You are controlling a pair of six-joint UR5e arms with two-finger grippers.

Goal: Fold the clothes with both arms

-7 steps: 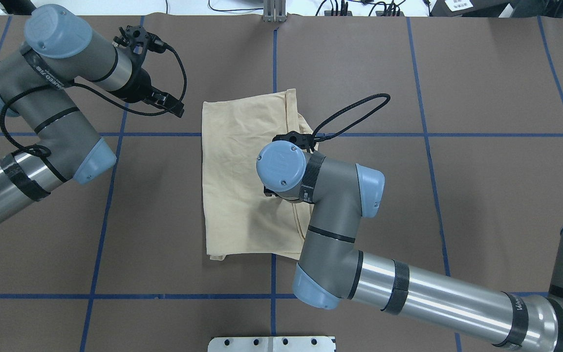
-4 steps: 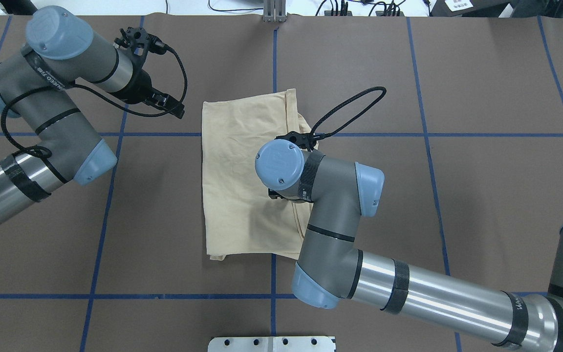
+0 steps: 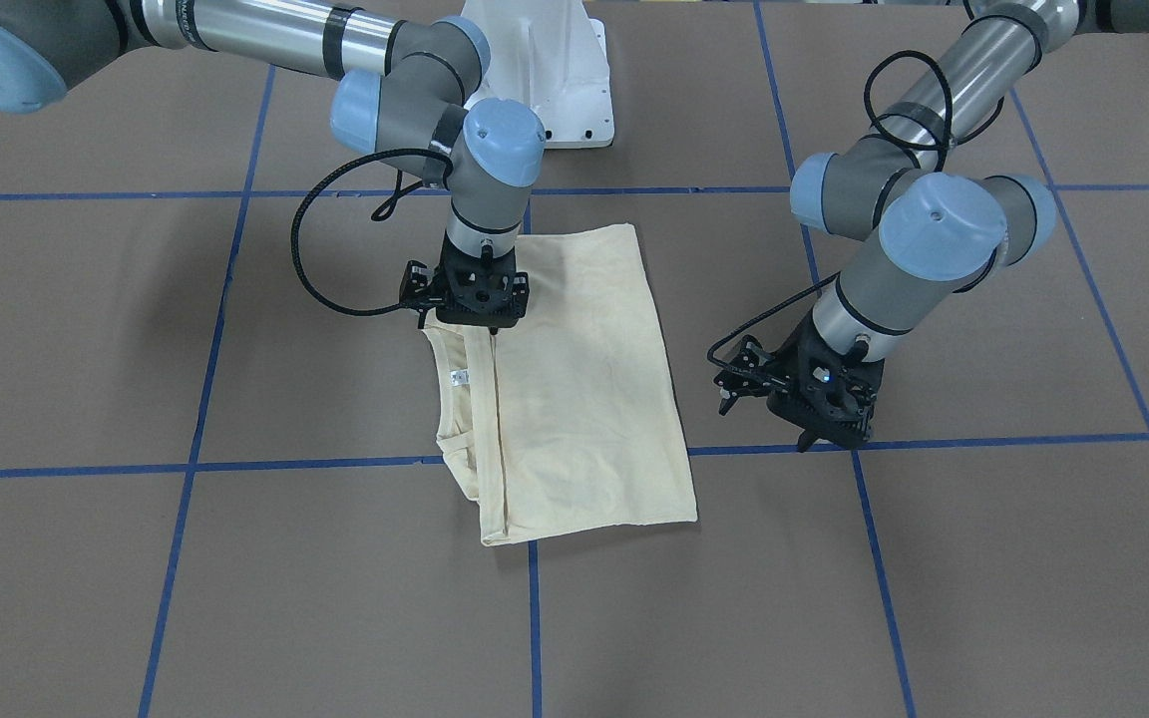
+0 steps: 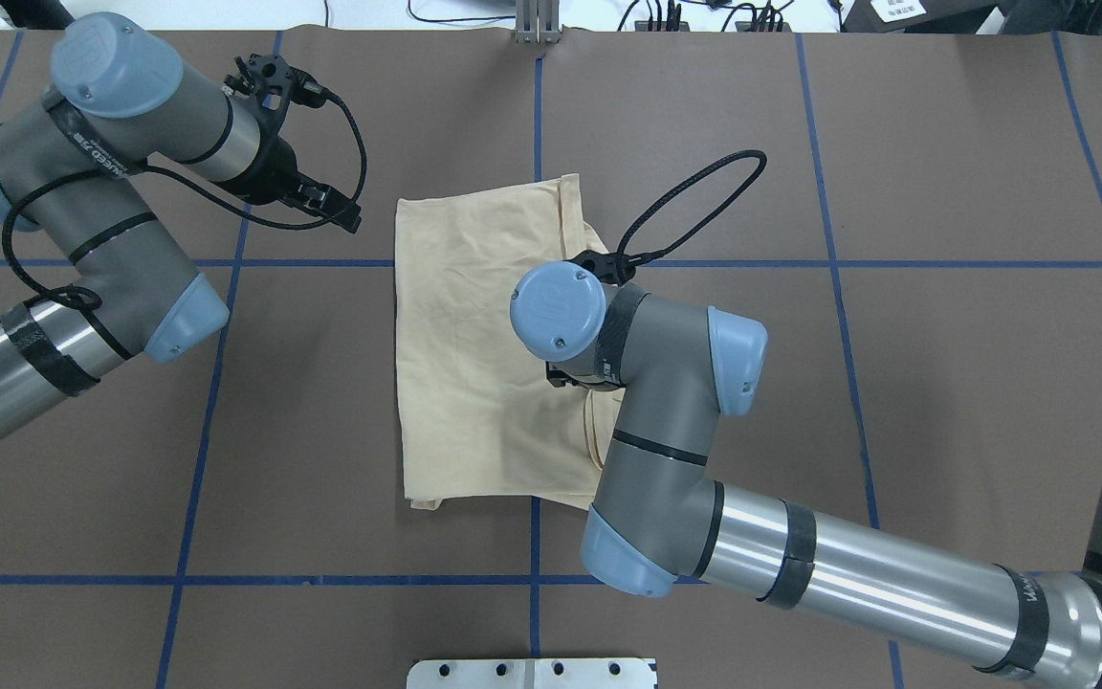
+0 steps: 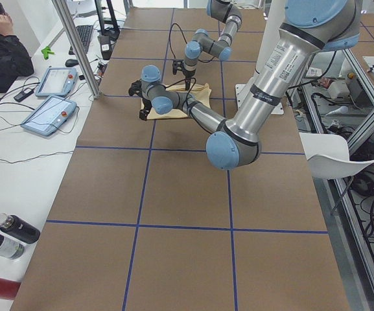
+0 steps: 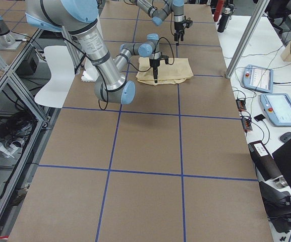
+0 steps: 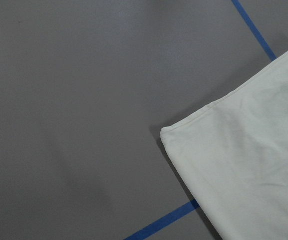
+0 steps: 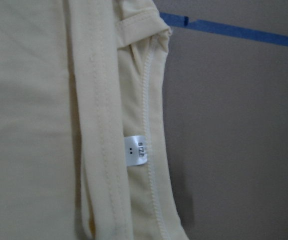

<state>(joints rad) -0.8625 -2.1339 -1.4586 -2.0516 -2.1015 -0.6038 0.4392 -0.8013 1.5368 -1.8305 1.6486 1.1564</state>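
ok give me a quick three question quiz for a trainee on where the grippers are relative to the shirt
1. True or false: the left gripper is over the shirt.
2. Which gripper is above the shirt's collar edge? A the left gripper, B the right gripper, C neither.
3. What small white thing shows beside the collar seam in the right wrist view?

Key
1. False: it is over bare table, beside the shirt's corner.
2. B
3. The neck label.
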